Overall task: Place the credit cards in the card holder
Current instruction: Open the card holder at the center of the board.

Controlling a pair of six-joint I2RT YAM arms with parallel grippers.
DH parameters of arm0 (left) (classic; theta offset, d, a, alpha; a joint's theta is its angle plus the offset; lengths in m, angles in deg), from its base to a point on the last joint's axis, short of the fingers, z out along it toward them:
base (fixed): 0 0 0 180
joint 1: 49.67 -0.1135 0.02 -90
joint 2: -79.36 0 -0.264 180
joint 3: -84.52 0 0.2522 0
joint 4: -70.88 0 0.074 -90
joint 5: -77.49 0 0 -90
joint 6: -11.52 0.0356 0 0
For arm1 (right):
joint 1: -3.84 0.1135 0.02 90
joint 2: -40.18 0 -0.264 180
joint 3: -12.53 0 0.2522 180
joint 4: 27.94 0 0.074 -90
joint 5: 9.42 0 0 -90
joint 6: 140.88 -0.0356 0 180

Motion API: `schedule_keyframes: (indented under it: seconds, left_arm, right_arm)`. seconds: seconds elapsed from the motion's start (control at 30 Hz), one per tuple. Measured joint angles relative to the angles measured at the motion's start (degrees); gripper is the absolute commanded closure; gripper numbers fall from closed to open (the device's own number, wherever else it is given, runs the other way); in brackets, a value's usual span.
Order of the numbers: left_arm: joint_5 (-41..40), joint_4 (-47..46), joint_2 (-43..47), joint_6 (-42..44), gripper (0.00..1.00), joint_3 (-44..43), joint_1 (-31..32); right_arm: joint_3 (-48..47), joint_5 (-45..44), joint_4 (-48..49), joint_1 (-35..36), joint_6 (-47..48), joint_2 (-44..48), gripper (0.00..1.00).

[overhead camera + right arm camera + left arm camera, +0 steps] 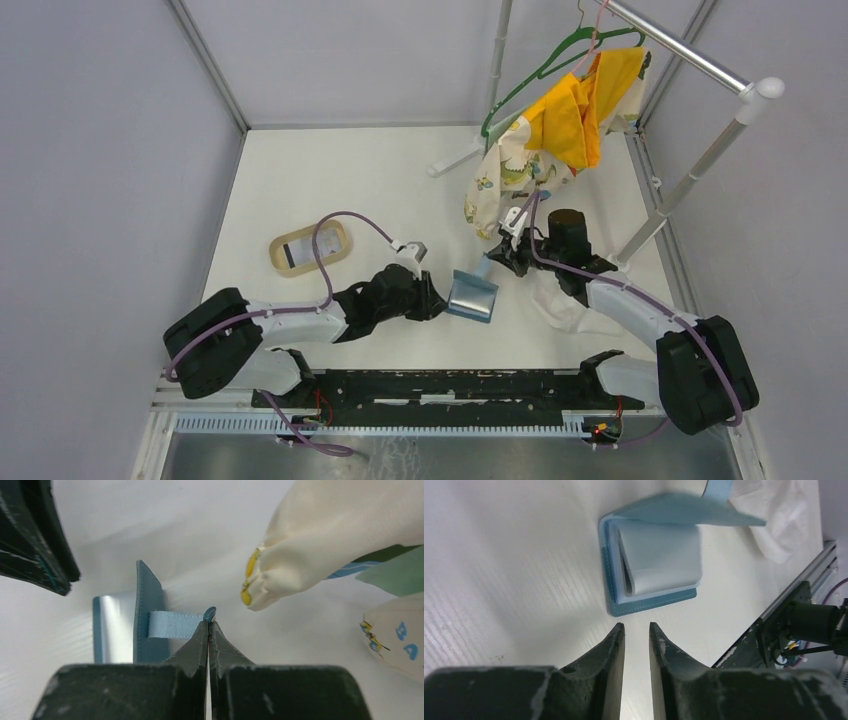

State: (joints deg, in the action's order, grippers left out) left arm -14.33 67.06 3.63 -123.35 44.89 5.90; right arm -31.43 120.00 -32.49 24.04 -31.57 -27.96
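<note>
Card holder [472, 296] at centre of top view, lying open, flap [147, 615] raised. Right claw [208, 625] pinched together on pale blue strap [172, 624], holding flap up. Left claw [636, 629] at bottom of left wrist view, fingers narrowly apart, nothing between, just short of holder's near edge. Pale cards lie in tan tray [274, 252], left of centre. Likely step: expose pocket [664, 560]. Right should hold strap taut without dragging holder; left should fetch card and slide it in flat, edge first.

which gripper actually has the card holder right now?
The right gripper: it is shut on the pale blue strap of the card holder. The left gripper is slightly open, empty, just short of it.
</note>
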Motion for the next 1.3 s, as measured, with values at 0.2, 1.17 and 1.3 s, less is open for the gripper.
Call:
schedule_keyframes:
  seconds: [0.2, 1.17, 1.3]
  left_arm:
    - [-0.66, 1.2, -4.09, 1.7, 0.59, -0.9, 0.0]
    - [1.62, -0.26, -5.18, -0.76, 0.69, -4.52, 0.0]
    - [3.69, -0.72, -11.74, -0.72, 0.68, -10.91, 0.0]
  right_arm:
    - [-3.89, -11.02, -5.75, 0.02, 7.37, -5.64, 0.97]
    - [-13.18, -2.29, -32.15, -0.22, 34.53, 4.72, 0.58]
    - [-13.18, 5.86, -35.63, -0.17, 39.04, 4.9, 0.57]
